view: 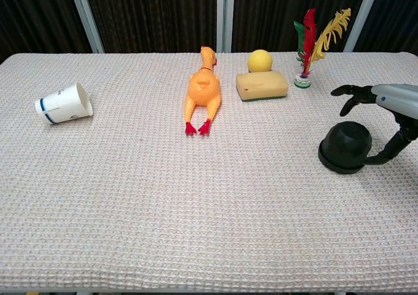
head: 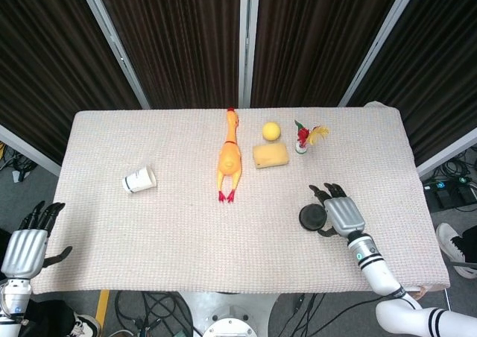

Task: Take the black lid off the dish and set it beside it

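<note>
The black lid (view: 345, 147) sits on the worktop (view: 196, 210) near its right edge. The chest view shows the right robot hand (view: 385, 106) released, fingers spread above the lid, thumb beside it. Only the head view shows the left robot hand (head: 26, 244), released, off the worktop's corner.

1. Right hand (view: 382, 112) over the table's (head: 186, 232) right side; lid (view: 345, 147) on the table just below and left of its fingers.
2. Feathered shuttlecock (view: 307, 44) behind the right hand; sponge (view: 262, 85) further left, ball (view: 260, 61) just behind the sponge.
3. Rubber chicken (view: 203, 91) lies left of the sponge.
4. Paper cup (view: 64, 104) on its side, far left, well apart from the right hand.
5. Left hand (head: 26, 249) off the table's near-left corner.
</note>
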Motion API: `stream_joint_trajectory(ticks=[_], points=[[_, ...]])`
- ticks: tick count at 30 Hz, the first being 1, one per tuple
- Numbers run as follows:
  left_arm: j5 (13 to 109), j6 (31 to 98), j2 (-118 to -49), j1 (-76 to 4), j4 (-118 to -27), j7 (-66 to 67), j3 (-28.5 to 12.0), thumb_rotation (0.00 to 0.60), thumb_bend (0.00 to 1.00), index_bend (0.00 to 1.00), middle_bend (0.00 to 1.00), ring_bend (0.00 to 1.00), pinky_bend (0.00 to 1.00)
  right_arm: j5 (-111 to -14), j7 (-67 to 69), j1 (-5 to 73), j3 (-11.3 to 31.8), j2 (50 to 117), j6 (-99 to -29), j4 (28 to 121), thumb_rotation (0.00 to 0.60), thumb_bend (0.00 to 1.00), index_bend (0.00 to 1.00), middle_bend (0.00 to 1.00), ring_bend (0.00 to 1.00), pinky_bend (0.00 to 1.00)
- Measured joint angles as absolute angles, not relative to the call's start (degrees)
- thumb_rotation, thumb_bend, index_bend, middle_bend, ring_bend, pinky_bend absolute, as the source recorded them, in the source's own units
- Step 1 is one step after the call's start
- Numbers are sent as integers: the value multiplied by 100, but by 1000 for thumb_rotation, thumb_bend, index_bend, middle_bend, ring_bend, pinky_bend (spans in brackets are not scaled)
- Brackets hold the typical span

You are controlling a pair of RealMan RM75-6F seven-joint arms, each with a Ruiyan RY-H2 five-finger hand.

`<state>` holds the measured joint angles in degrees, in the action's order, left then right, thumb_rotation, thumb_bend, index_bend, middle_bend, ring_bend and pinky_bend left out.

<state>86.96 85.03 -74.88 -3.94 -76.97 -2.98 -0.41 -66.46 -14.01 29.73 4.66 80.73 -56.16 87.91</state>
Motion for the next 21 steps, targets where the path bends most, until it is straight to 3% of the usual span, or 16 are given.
stream_joint_trajectory(ticks=[21], points=[[8683,8528,-7521,-324,-7518,-487,-7,600,165,103,103,0,183,-6661,-1398,3026,510,8441,-5602,8424,600,92,294,326,0,0]])
